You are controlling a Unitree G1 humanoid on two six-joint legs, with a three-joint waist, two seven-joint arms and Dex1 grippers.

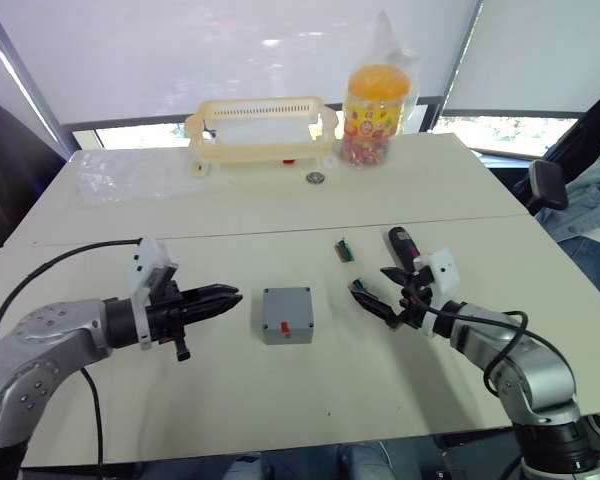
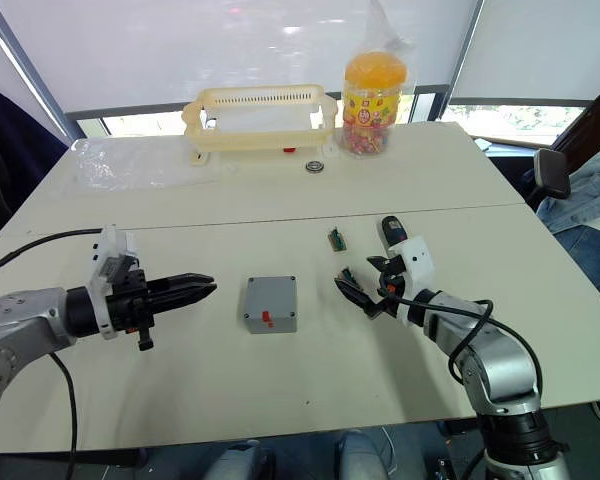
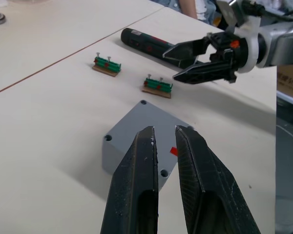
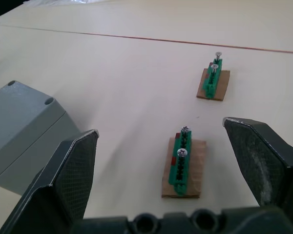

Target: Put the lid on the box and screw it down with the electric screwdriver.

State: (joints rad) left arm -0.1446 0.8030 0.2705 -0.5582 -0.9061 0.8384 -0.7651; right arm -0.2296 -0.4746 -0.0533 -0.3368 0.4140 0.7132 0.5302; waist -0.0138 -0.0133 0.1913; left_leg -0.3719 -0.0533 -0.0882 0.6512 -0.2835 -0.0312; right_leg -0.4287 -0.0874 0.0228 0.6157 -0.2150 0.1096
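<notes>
Box [image 1: 288, 334] sits in the middle of the pale table [image 1: 180, 400]. It is small, grey and square. The lid [image 1: 286, 303] lies flat on top of the box, with a small hole at each corner. There is a little red mark near the front edge.

Left of the box is the left gripper [image 1: 237, 296]. Its two black fingers point at the box. They are close together, with just a thin gap between them, and they hold nothing. The tips are near the box but do not touch it.

Right of the box are two small green screw holders on brown pads. Each has two screws standing up in it. One holder [image 4: 183, 163] is just right of the box. The other holder [image 4: 214, 78] is a bit farther back from the box.

The right gripper [image 1: 370, 282] is also right of the box, by the nearer holder. Its fingers are spread wide and hold nothing. Looking along them, the nearer holder shows between the two fingers.

The electric screwdriver [image 1: 402, 243] lies flat on the table, right of the box and behind the right gripper. It is long and black with some red on it. Nothing is holding it.

Far behind the box, at the back of the table, are a clear plastic bag [image 1: 110, 170], a pale yellow basket [image 1: 263, 128], a small round metal thing [image 1: 315, 178] and a jar [image 1: 377, 115] with an orange top.
</notes>
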